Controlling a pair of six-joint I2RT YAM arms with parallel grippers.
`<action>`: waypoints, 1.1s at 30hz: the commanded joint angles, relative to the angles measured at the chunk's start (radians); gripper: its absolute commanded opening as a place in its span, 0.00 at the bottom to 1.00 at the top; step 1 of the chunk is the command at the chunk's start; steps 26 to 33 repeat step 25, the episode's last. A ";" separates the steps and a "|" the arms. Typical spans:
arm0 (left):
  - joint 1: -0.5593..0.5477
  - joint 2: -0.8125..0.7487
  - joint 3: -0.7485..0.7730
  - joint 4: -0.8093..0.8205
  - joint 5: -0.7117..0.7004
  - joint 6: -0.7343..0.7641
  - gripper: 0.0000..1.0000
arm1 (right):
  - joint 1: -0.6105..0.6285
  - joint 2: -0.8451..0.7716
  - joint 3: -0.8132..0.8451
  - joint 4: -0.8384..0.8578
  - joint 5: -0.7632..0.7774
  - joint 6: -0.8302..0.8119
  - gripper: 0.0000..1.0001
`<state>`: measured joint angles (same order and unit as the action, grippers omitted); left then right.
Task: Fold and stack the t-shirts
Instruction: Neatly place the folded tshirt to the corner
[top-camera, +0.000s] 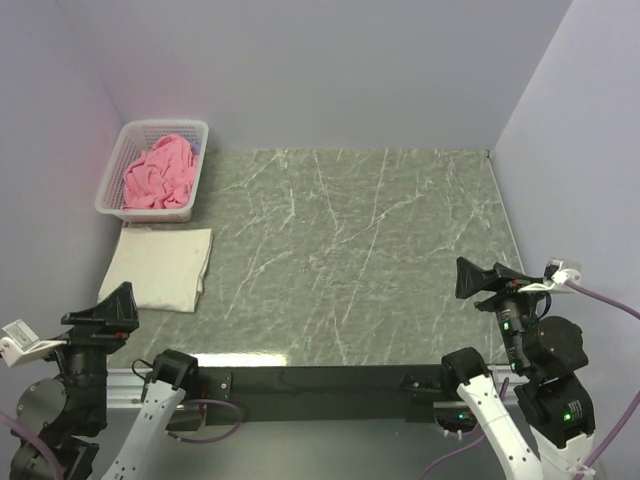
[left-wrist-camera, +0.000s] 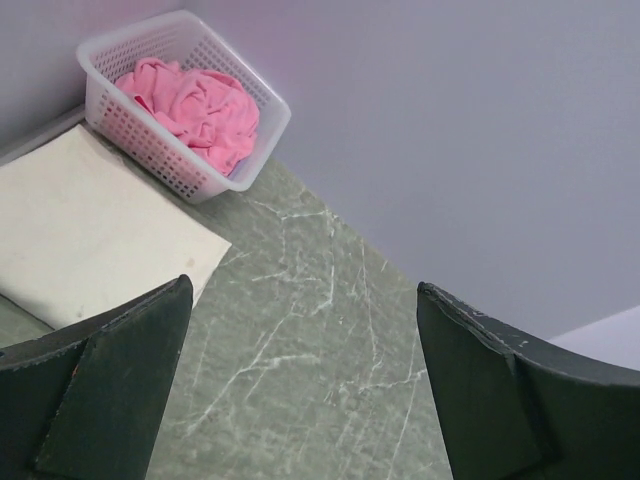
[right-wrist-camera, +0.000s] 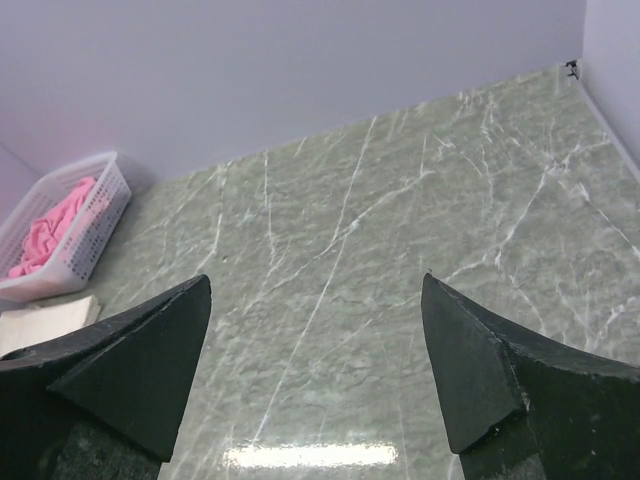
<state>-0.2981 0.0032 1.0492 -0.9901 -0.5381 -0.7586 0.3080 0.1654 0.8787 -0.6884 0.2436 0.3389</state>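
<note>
A cream-white t-shirt (top-camera: 158, 266) lies folded flat at the table's left side, also seen in the left wrist view (left-wrist-camera: 80, 235) and at the edge of the right wrist view (right-wrist-camera: 45, 320). A pink t-shirt (top-camera: 158, 173) sits crumpled in the white basket (top-camera: 118, 160) behind it, (left-wrist-camera: 200, 110), (right-wrist-camera: 45, 240). My left gripper (top-camera: 105, 312) hovers near the front left corner, just in front of the cream shirt, open and empty (left-wrist-camera: 305, 290). My right gripper (top-camera: 487, 278) is raised at the front right, open and empty (right-wrist-camera: 315, 280).
The green marble table (top-camera: 360, 250) is walled in by lavender panels at the back and both sides. The basket (left-wrist-camera: 170, 165) stands in the back left corner. The arms' bases and a black rail (top-camera: 320, 385) run along the near edge.
</note>
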 joint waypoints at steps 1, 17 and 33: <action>-0.003 -0.068 -0.003 0.045 -0.066 -0.013 0.99 | 0.006 0.014 0.006 0.073 0.029 0.002 0.92; -0.004 -0.057 -0.041 0.028 -0.106 -0.087 0.99 | 0.006 0.016 -0.007 0.090 0.003 -0.015 0.94; -0.004 -0.042 -0.060 0.031 -0.099 -0.100 0.99 | 0.006 0.008 -0.026 0.110 0.003 -0.003 0.95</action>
